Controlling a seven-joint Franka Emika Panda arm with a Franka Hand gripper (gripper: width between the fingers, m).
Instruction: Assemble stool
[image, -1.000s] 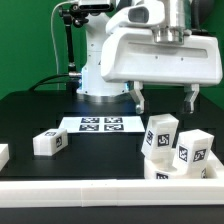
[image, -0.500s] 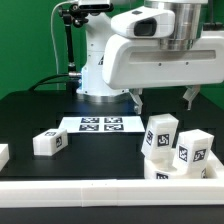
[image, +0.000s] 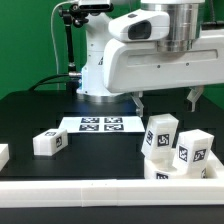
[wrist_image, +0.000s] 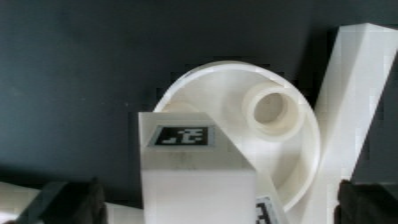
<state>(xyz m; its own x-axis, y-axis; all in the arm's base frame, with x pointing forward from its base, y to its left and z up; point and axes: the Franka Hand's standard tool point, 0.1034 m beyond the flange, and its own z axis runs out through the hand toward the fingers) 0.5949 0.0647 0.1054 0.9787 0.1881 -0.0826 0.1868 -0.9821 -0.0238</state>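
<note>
My gripper (image: 166, 100) hangs open above a cluster of white stool parts at the exterior view's right, with nothing between its fingers. Two tagged leg blocks (image: 162, 135) (image: 193, 150) stand there against the round seat (image: 160, 172), which is mostly hidden behind them. In the wrist view the seat disc (wrist_image: 267, 110) shows its centre hole, and a tagged leg (wrist_image: 187, 160) stands against it, directly below my gripper (wrist_image: 217, 210). One dark fingertip (wrist_image: 71, 205) shows on either side of that leg, well apart from it. A third leg (image: 50, 142) lies on its side at the left.
The marker board (image: 100, 125) lies flat in front of the robot base. A white raised wall (image: 90, 195) borders the black table at the front and shows beside the seat (wrist_image: 356, 90). Another white part (image: 3, 155) sits at the far left edge.
The hand has drifted slightly toward the exterior view's right above the cluster. Its jaws stay open, and no part has moved.
</note>
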